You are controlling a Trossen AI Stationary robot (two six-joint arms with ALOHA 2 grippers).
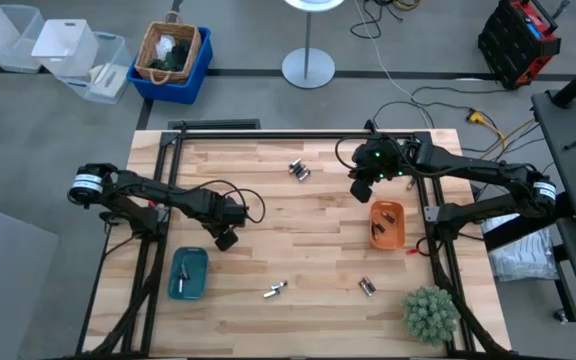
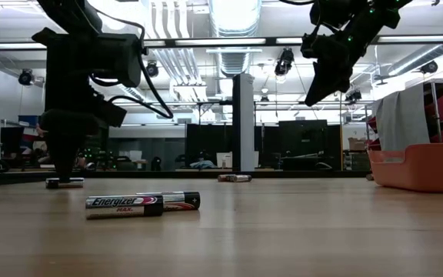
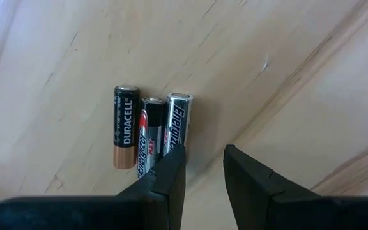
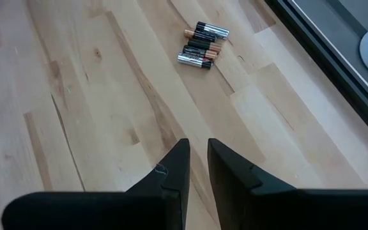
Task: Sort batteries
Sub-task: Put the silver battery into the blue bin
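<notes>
The left end effector hangs low over the desk left of centre in the high view, just above the teal tray at lower left. Its wrist view shows three batteries lying side by side and touching, a copper-and-black one and two silver-and-red ones, with the end effector just beside the end of the outermost silver cell. The fingers stand a little apart and hold nothing; the gap sits off to one side of the row, not over any cell.

The step in hand looks like picking one cell from this trio. To do it well, I would shift the end effector sideways so the outer cell lies squarely between the fingers, open wide enough to straddle that cell alone, and close across its width near the middle. Since the cells touch, one finger must wedge between neighbours; coming down too bluntly would likely roll the row or pinch two at once.

Other batteries lie in clusters: near the upper middle, at lower centre, and lower right. The right end effector waits raised at upper right, above the orange tray, fingers slightly apart and empty, looking toward the upper cluster. A small plant stands at the lower right corner.
</notes>
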